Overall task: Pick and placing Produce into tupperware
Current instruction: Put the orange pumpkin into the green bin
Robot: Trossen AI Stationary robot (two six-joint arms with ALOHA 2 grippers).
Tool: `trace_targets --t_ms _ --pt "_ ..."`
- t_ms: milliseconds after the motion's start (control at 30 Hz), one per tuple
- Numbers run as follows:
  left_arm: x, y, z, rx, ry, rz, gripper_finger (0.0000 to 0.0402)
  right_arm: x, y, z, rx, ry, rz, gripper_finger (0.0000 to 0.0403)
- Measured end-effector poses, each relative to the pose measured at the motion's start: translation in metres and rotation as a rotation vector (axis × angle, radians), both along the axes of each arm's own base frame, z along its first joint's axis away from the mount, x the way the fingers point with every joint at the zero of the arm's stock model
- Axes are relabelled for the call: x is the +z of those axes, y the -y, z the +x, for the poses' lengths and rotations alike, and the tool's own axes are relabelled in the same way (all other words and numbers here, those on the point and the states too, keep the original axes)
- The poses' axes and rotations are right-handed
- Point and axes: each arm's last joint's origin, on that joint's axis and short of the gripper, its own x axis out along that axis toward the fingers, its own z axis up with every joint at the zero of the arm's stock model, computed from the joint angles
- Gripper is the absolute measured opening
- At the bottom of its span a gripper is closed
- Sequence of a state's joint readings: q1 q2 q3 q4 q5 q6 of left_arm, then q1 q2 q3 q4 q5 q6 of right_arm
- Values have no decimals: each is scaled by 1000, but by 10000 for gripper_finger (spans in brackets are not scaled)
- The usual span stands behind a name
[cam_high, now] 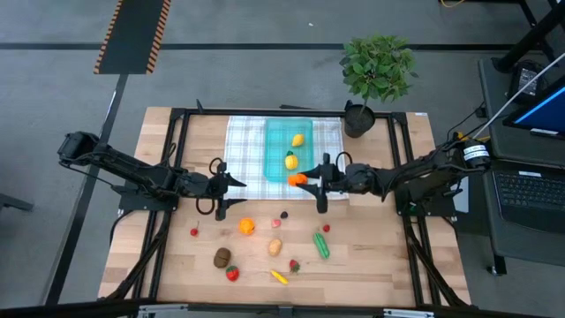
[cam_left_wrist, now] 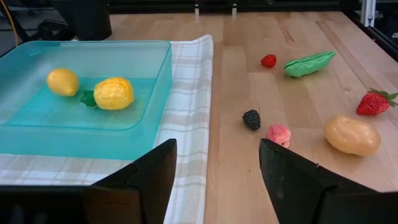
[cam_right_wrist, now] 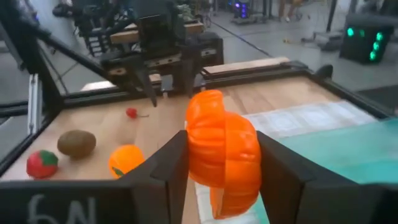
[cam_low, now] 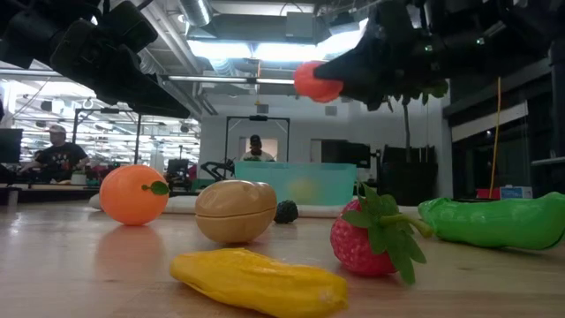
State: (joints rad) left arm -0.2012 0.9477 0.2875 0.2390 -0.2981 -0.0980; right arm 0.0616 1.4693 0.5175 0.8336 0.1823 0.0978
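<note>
The teal tupperware point(cam_high: 281, 132) lies on a checked cloth point(cam_high: 243, 146) at the table's far middle, with a yellow lemon and a yellow piece with a green stem inside. My right gripper point(cam_high: 307, 180) is shut on an orange, ribbed produce piece point(cam_right_wrist: 224, 152) above the tupperware's near end. My left gripper point(cam_high: 238, 193) hovers open to the left of the cloth's near corner, nothing between its fingers. More produce lies on the near half of the table: an orange point(cam_high: 246, 227), a potato point(cam_high: 275, 246), a kiwi point(cam_high: 222, 257), strawberries point(cam_high: 232, 274) and a green pod point(cam_high: 321, 245). My right gripper pinches the orange piece between its two fingers, one on each of its opposite sides point(cam_right_wrist: 194, 163). The fingers point(cam_right_wrist: 283, 177) lie about level, coming from the table's right. The piece point(cam_low: 316, 81) hangs lifted clear, above the tupperware's near end.
A potted plant point(cam_high: 378, 69) stands at the table's far right corner. Small pieces, a dark berry point(cam_left_wrist: 251, 119), a pink one point(cam_left_wrist: 278, 134) and a cherry point(cam_high: 194, 231), are scattered over the wood. People sit in the room beyond the table.
</note>
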Motion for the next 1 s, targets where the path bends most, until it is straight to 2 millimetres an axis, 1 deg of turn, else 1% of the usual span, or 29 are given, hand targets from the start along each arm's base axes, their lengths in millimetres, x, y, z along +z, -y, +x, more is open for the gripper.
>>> trace_targets --t_ms 167,1000 --pt "0 0 0 0 0 0 222 0 1 0 -10 -7 -51 153" --pt "0 0 0 0 2 0 221 -1 1 0 -5 -16 -56 153"
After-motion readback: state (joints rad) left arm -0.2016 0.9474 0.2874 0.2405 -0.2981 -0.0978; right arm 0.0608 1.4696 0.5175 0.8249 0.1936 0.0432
